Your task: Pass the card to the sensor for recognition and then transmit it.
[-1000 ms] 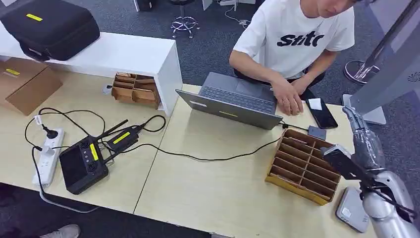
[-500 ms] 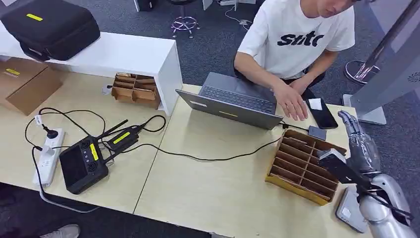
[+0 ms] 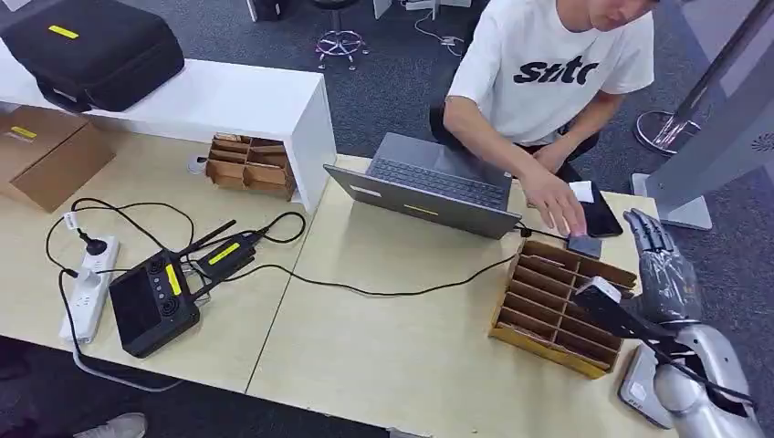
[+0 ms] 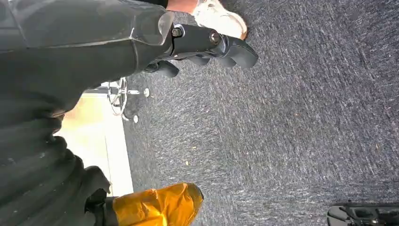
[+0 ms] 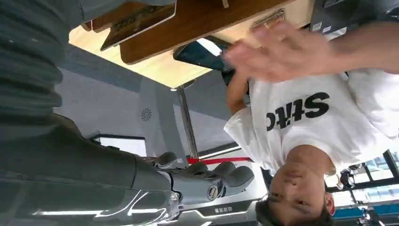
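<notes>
Step in hand: the pick-up, not yet made. Your right hand [image 3: 662, 274] hovers over the far end of the slotted cardboard box [image 3: 557, 306], fingers spread and holding nothing. Your left hand [image 4: 207, 44] hangs over the carpet, loosely open and also holding nothing.

The card: you can't pick it out for certain. The small flat grey piece [image 3: 584, 245] on the surface [image 3: 402, 347] just beyond the box is a device cabled to the laptop, not the card. It is dark grey, thin and rectangular, and a person's hand [image 3: 559, 203] is moving just above it.

Next move: wait until that hand is clear, then find the card and pinch it by its edges. Carry it to the flat grey device [image 3: 643, 388] near your right arm, which is probably the sensor.
</notes>
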`<action>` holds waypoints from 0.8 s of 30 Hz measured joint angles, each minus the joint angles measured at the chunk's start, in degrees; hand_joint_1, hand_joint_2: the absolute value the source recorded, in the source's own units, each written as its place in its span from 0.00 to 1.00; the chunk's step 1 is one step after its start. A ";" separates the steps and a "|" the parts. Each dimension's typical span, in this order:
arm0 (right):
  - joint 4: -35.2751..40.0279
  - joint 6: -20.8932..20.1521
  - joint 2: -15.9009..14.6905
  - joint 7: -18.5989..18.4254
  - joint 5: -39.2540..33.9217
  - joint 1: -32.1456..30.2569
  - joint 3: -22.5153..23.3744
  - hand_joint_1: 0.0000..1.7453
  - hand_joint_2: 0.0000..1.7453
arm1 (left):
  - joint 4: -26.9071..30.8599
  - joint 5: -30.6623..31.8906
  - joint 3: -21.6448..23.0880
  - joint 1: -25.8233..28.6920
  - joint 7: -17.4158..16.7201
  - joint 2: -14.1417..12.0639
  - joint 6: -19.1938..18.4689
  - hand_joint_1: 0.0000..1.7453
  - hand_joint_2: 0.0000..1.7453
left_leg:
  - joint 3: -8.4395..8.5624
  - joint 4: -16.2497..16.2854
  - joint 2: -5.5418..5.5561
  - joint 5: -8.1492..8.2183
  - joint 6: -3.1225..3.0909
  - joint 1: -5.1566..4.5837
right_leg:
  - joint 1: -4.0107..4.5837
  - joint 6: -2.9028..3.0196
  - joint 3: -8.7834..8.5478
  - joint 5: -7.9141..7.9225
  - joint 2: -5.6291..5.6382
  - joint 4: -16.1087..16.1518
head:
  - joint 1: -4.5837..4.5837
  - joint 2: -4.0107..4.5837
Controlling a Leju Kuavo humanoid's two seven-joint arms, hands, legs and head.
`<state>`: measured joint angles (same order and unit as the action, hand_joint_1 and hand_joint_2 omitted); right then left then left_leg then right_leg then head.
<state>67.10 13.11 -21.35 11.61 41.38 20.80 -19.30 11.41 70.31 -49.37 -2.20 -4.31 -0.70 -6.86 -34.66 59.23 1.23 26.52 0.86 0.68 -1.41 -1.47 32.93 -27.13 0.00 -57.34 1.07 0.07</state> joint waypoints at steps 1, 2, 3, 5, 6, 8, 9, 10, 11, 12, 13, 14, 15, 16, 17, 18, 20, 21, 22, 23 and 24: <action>-0.04 0.00 0.00 0.00 0.00 0.01 -0.02 0.00 1.00 | 0.00 0.02 0.00 0.00 0.00 0.00 0.00 0.00 1.00 | 0.00 0.00 0.00 0.00 0.00 0.00 | 0.00 0.00 0.00 0.00 0.00 0.00 | -0.02 0.00; -0.11 0.02 0.00 0.00 0.00 0.04 -0.04 0.00 1.00 | 0.00 0.02 0.00 0.00 -0.02 0.00 0.00 0.00 1.00 | 0.00 0.00 0.00 0.00 0.00 0.00 | 0.00 0.00 0.00 0.00 0.00 0.00 | -0.02 0.00; -0.18 0.02 0.00 0.00 0.00 0.06 -0.07 0.00 1.00 | 0.00 0.02 0.00 0.00 -0.02 0.00 0.00 0.00 1.00 | 0.00 0.00 0.00 0.00 0.00 0.00 | 0.00 0.00 0.00 0.00 0.00 0.00 | -0.02 0.00; -0.26 0.09 0.00 -0.04 0.15 0.10 -0.09 0.00 1.00 | 0.00 0.07 0.00 0.00 -0.02 0.00 0.00 0.00 1.00 | 0.00 0.00 0.00 0.00 0.00 0.00 | 0.00 0.00 0.00 0.00 0.00 0.00 | -0.02 0.00; -0.39 0.15 0.00 -0.13 0.28 0.13 -0.09 0.00 1.00 | 0.00 0.11 0.00 0.00 -0.02 0.00 0.02 0.00 1.00 | 0.00 0.00 0.00 0.00 0.00 0.00 | 0.00 0.00 0.00 0.00 0.00 0.00 | -0.02 0.00; -0.74 0.37 0.00 -0.24 0.66 0.17 -0.09 0.00 1.00 | 0.00 0.17 0.00 0.00 -0.02 0.00 0.09 0.00 1.00 | 0.00 0.00 0.00 0.00 0.00 0.00 | 0.00 0.00 0.00 0.00 0.00 0.00 | -0.02 0.00; -0.98 0.55 0.00 -0.41 0.83 0.18 -0.11 0.00 1.00 | 0.00 0.24 0.00 0.00 -0.02 0.00 0.11 0.00 1.00 | 0.00 0.00 0.00 0.00 0.00 0.00 | 0.00 0.00 0.00 0.00 0.00 0.00 | -0.02 0.00; -1.18 0.61 0.00 -0.46 0.94 0.17 -0.09 0.00 1.00 | 0.00 0.24 0.00 0.00 -0.02 0.00 0.13 0.00 1.00 | 0.00 0.00 0.00 0.00 0.00 0.00 | 0.00 0.00 0.00 0.00 0.00 0.00 | -0.02 0.00; -1.51 0.61 0.00 -0.46 0.96 0.17 -0.11 0.00 1.00 | 0.00 0.24 0.00 0.00 -0.02 0.00 0.15 0.00 1.00 | 0.00 0.00 0.00 0.00 0.00 0.00 | 0.00 0.00 0.00 0.00 0.00 0.00 | -0.02 0.00; -1.77 0.61 0.00 -0.48 0.96 0.17 -0.11 0.00 1.00 | 0.00 0.24 0.00 0.00 -0.02 0.00 0.15 0.00 1.00 | 0.00 0.00 0.00 0.00 0.00 0.00 | 0.00 0.00 0.00 0.00 0.00 0.00 | -0.02 0.00; -2.03 0.59 0.00 -0.48 0.96 0.17 -0.11 0.00 1.00 | 0.00 0.26 0.00 0.00 -0.02 0.00 0.15 0.00 1.00 | 0.00 0.00 0.00 0.00 0.00 0.00 | 0.00 0.00 0.00 0.00 0.00 0.00 | -0.02 0.00; -2.38 0.59 0.00 -0.55 0.96 0.17 -0.11 0.00 1.00 | 0.00 0.26 0.00 0.00 -0.02 0.00 0.15 0.00 1.00 | 0.00 0.00 0.00 0.00 0.00 0.00 | 0.00 0.00 0.00 0.00 0.00 0.00 | -0.02 0.00; -2.64 0.59 0.00 -0.61 0.96 0.16 -0.11 0.00 1.00 | 0.00 0.26 0.00 0.00 -0.02 0.00 0.15 0.00 1.00 | 0.00 0.00 0.00 0.00 0.00 0.00 | 0.00 0.00 0.00 0.00 0.00 0.00 | -0.02 0.00; -2.84 0.59 0.00 -0.61 0.96 0.16 -0.11 0.00 1.00 | 0.00 0.26 0.00 0.00 -0.02 0.00 0.15 0.00 1.00 | 0.00 0.00 0.00 0.00 0.00 0.00 | 0.00 0.00 0.00 0.00 0.00 0.00 | 0.00 0.00; -3.08 0.59 0.00 -0.61 0.96 0.16 -0.09 0.00 1.00 | 0.00 0.28 0.00 0.00 -0.02 0.00 0.15 0.00 1.00 | 0.00 0.00 0.00 0.00 0.00 0.00 | 0.00 0.00 0.00 0.00 0.00 0.00 | -0.02 0.00; -3.32 0.59 0.00 -0.61 0.96 0.16 -0.11 0.00 1.00 | 0.00 0.28 0.00 -0.01 -0.02 0.00 0.15 0.00 1.00 | 0.00 0.00 0.00 0.00 0.00 0.00 | 0.00 0.00 0.00 0.00 0.00 0.00 | -0.02 0.00; -3.93 0.59 0.00 -0.61 0.98 0.16 -0.09 0.00 1.00 | 0.00 0.31 0.00 -0.01 -0.02 0.00 0.15 0.00 1.00 | 0.00 0.00 0.00 0.00 0.00 0.00 | 0.00 0.00 0.00 0.00 0.00 0.00 | -0.02 0.00; -4.26 0.61 0.00 -0.61 1.07 0.16 -0.11 0.00 1.00 | 0.00 0.31 0.00 -0.01 -0.02 0.00 0.15 0.00 1.00 | 0.00 0.00 0.00 0.00 0.00 0.00 | 0.00 0.00 0.00 0.00 0.00 0.00 | -0.02 0.00; -4.50 0.66 0.00 -0.61 1.14 0.17 -0.09 0.00 1.00 | 0.00 0.31 0.00 0.00 -0.02 0.00 0.15 0.00 1.00 | 0.00 0.00 0.00 0.00 0.00 0.00 | 0.00 0.00 0.00 0.00 0.00 0.00 | -0.02 0.00; -4.63 0.68 0.00 -0.61 1.14 0.19 -0.11 0.00 1.00 | 0.00 0.31 0.00 -0.01 -0.02 0.00 0.15 0.00 1.00 | 0.00 0.00 0.00 0.00 0.00 0.00 | 0.00 0.00 0.00 0.00 0.00 0.00 | 0.00 0.00; -4.83 0.72 0.00 -0.63 1.14 0.20 -0.09 0.00 1.00 | 0.00 0.31 0.00 -0.01 -0.02 0.00 0.17 0.00 1.00 | 0.01 0.00 0.00 0.00 0.00 0.00 | 0.00 0.00 -0.01 0.00 0.00 0.00 | -0.02 0.00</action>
<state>62.27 13.84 -21.35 10.97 42.51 21.00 -19.39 11.41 70.62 -49.37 -2.22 -4.33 -0.70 -6.69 -34.65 59.23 1.23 26.52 0.86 0.68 -1.41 -1.47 32.92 -27.13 0.00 -57.34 1.05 0.07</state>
